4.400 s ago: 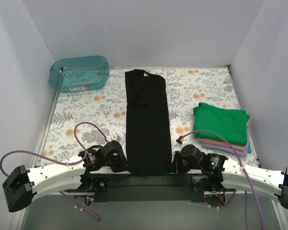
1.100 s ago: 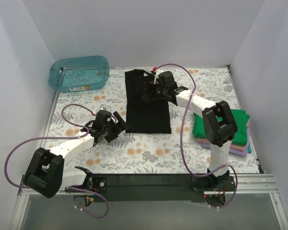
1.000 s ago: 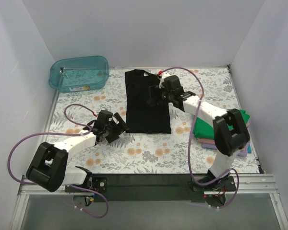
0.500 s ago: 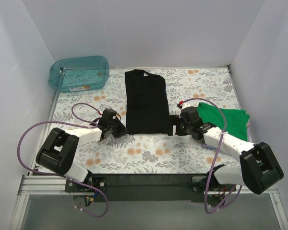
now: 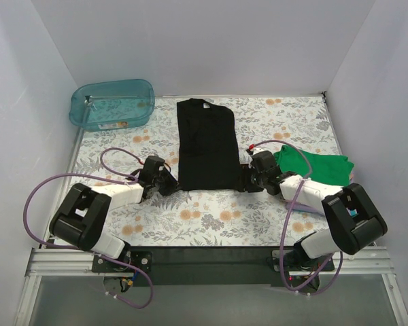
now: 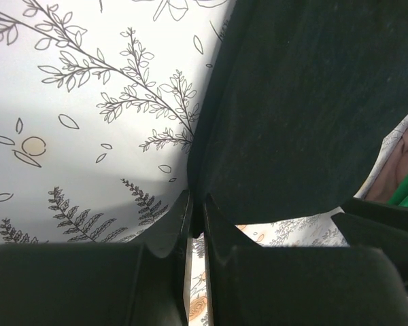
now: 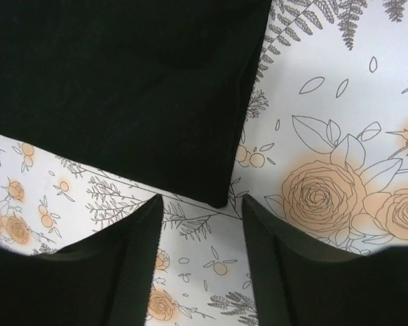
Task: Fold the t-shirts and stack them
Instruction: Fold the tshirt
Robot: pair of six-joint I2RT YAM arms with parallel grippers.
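Evidently a fold has just been finished: a few seconds ago the black t-shirt (image 5: 205, 146) lay as a long strip reaching the near edge of the table (image 5: 285, 129), and it now lies at about half that length, flat, collar end farthest from the arms. About a second ago the right claw (image 7: 202, 204) was up over the collar end and the left claw (image 6: 196, 202) stood off the shirt's left side. Both have since dropped to its near hem, one at each corner. The left claw sits at the near-left corner, its fingers pressed all but together with the cloth's corner running into the slit, so it looks to be pinching the hem. The right claw is spread, one finger on either side of the near-right corner, and is not clamping anything. I judge that the lengthwise halving is done and a second fold is being set up, with stacking still to come. By count there is one black t-shirt laid out. To its right is one pile with a green t-shirt (image 5: 323, 168) on top and a tan-pink t-shirt (image 6: 402, 148) edge beneath. A lavender layer shows lower down, below the right arm (image 5: 306, 188). One teal tub (image 5: 147, 109) stands off the shirt's far-left corner. Two claws are in view.
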